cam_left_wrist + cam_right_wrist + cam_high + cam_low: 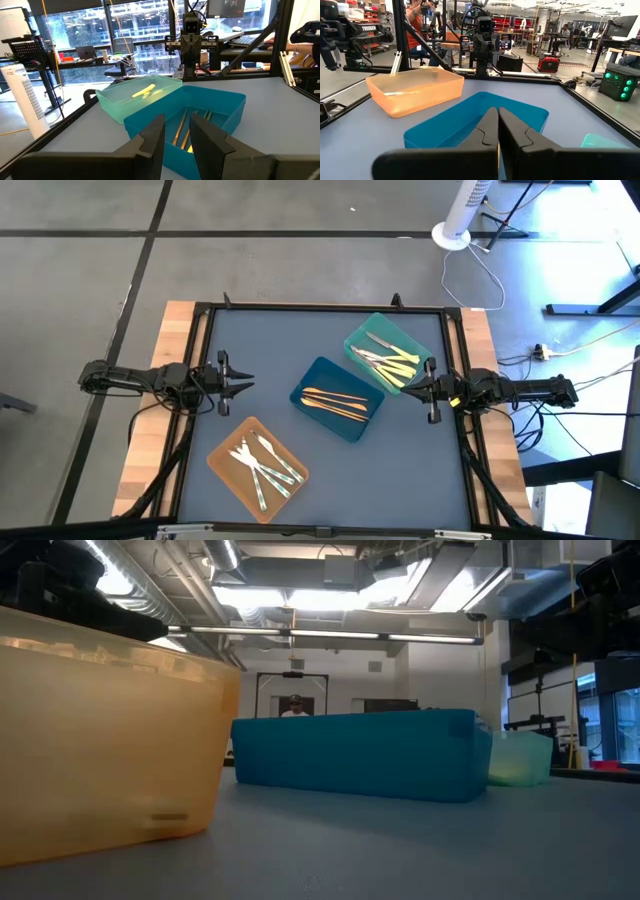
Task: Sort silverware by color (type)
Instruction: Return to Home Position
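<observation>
One word I can read from here: "TROSSEN".
On my right wrist feed it stands in pale capitals on a dark plate (370, 28). The plate is fixed to dark equipment out in the room, far ahead of the right pincer (498, 125), past the orange tray (415, 92) and beyond the table's edge. Other marks on gear deeper in that room are too small for me to make out. My high, low and left wrist feeds give me no legible lettering or numbers.
</observation>
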Action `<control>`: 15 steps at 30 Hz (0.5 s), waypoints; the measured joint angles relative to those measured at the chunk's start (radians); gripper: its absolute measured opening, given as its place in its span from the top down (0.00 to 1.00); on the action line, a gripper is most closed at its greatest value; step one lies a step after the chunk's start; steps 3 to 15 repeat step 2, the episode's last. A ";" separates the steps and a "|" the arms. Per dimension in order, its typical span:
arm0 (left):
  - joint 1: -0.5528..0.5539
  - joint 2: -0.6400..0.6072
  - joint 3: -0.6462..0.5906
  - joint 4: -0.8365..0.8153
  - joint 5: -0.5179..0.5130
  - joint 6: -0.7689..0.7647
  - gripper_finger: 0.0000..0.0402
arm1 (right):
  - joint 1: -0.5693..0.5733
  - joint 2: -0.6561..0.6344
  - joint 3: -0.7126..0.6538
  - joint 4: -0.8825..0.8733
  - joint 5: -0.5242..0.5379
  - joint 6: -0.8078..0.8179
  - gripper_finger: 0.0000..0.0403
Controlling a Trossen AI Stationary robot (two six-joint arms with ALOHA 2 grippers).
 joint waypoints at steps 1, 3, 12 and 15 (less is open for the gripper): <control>0.000 0.000 0.000 0.000 0.000 0.000 0.79 | 0.000 0.000 0.000 0.000 0.000 0.000 1.00; 0.000 0.000 0.000 0.000 0.000 0.000 0.79 | 0.000 0.000 0.000 0.000 0.000 0.000 1.00; 0.000 0.000 0.000 0.000 0.000 0.000 0.79 | 0.000 0.000 0.000 0.000 0.000 0.000 1.00; 0.000 0.000 0.000 0.000 0.000 0.000 0.79 | 0.000 0.000 0.000 0.000 0.000 0.000 1.00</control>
